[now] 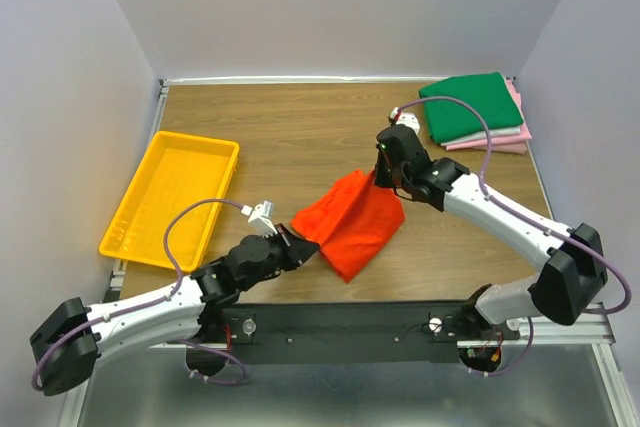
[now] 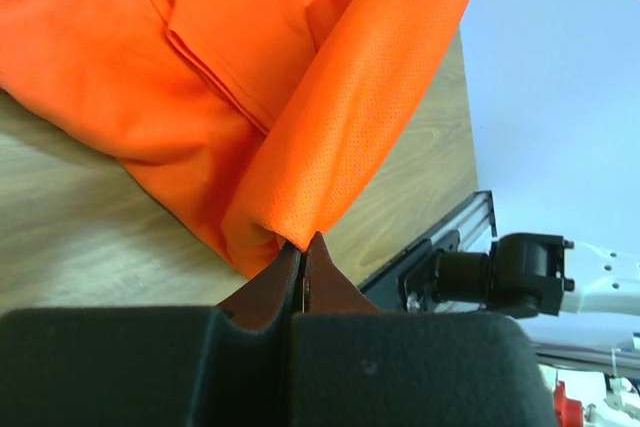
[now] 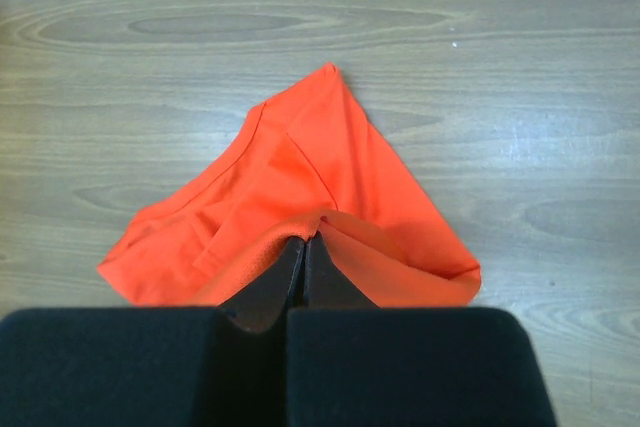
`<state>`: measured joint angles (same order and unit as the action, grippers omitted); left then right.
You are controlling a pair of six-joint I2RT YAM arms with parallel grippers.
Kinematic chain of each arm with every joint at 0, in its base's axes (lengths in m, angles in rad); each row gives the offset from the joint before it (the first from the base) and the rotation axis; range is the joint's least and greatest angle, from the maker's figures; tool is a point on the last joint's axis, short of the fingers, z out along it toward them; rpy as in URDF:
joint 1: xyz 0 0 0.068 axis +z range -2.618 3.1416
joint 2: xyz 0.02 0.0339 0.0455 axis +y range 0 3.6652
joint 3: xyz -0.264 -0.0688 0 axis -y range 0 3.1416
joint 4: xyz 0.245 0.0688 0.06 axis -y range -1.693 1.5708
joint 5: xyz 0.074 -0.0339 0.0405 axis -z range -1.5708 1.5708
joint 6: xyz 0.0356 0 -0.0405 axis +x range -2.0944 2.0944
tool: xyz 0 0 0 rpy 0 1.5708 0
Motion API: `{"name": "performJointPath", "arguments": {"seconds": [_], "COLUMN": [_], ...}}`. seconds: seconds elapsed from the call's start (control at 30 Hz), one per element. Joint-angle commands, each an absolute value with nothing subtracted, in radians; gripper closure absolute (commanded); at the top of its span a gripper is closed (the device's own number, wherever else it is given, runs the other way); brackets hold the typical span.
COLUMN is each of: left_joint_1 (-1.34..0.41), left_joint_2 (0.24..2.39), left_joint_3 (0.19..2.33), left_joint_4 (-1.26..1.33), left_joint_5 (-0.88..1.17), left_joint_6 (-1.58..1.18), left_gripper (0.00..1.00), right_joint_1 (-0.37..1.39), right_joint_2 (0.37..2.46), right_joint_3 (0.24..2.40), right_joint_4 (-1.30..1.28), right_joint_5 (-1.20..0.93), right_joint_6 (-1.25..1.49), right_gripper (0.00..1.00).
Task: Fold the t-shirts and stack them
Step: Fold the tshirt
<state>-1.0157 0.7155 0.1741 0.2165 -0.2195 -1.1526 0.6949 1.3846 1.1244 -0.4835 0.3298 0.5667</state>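
Note:
The bright orange t-shirt [image 1: 352,222] lies bunched on the wooden table, partly lifted between both arms. My left gripper [image 1: 297,239] is shut on its near left edge; in the left wrist view the cloth [image 2: 300,97] rises from the closed tips [image 2: 303,243]. My right gripper [image 1: 378,179] is shut on its far right corner; in the right wrist view the orange shirt [image 3: 300,187] hangs from the closed tips [image 3: 305,240]. A dark green folded t-shirt [image 1: 470,107] tops a stack with pink [image 1: 500,141] and white layers at the far right.
A yellow plastic tray [image 1: 140,209] sits at the left of the table. The black base rail [image 1: 350,327] runs along the near edge. White walls enclose the table on three sides.

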Motion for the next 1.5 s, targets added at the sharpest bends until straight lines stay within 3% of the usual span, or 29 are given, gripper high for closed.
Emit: {"name": "performJointPath", "arguments": {"seconds": [0.0,0.23,0.3,0.33,0.37,0.4,0.43,0.47,0.53,0.6,0.63,1.03,1.23,1.47], "left_joint_1": [-0.962,-0.833,-0.792,-0.776,-0.763,-0.741,-0.735,-0.733,-0.735,-0.733,-0.733,-0.742,-0.749,-0.764], "left_joint_2": [0.742,0.834,0.856,0.854,0.856,0.845,0.838,0.830,0.805,0.789,0.778,0.948,1.015,1.147], "left_joint_3": [0.143,0.127,0.132,0.136,0.140,0.158,0.173,0.193,0.254,0.281,0.291,0.252,0.245,0.262], "left_joint_4": [0.276,0.370,0.362,0.361,0.351,0.339,0.319,0.263,0.197,0.131,0.118,0.176,0.247,0.339], "left_joint_5": [-0.161,-0.092,-0.107,-0.115,-0.139,-0.153,-0.172,-0.219,-0.265,-0.304,-0.310,-0.147,-0.123,-0.087], "left_joint_6": [-1.103,-1.051,-1.051,-1.051,-1.048,-1.046,-1.039,-1.031,-1.003,-0.983,-0.968,-0.943,-0.945,-0.943], "left_gripper": [1.00,1.00,0.94,0.66,0.52,0.40,0.29,0.13,0.04,0.03,0.02,0.03,0.03,0.10], "right_joint_1": [0.696,0.693,0.687,0.683,0.674,0.663,0.657,0.650,0.629,0.592,0.578,0.371,0.339,0.311], "right_joint_2": [1.428,1.543,1.597,1.620,1.656,1.675,1.692,1.712,1.717,1.712,1.700,1.609,1.617,1.629], "right_joint_3": [1.170,1.212,1.229,1.258,1.281,1.301,1.345,1.367,1.400,1.423,1.425,1.192,1.066,0.976], "right_joint_4": [-0.411,-0.374,-0.354,-0.353,-0.351,-0.348,-0.347,-0.348,-0.347,-0.347,-0.347,-0.308,-0.243,-0.176], "right_joint_5": [0.406,0.430,0.426,0.411,0.399,0.384,0.342,0.322,0.248,0.192,0.133,-0.299,-0.419,-0.535], "right_joint_6": [0.535,0.512,0.505,0.497,0.494,0.488,0.468,0.456,0.434,0.407,0.379,0.200,0.192,0.198], "right_gripper": [1.00,1.00,0.96,0.89,0.79,0.45,0.33,0.25,0.12,0.01,0.00,0.00,0.00,0.00]}}
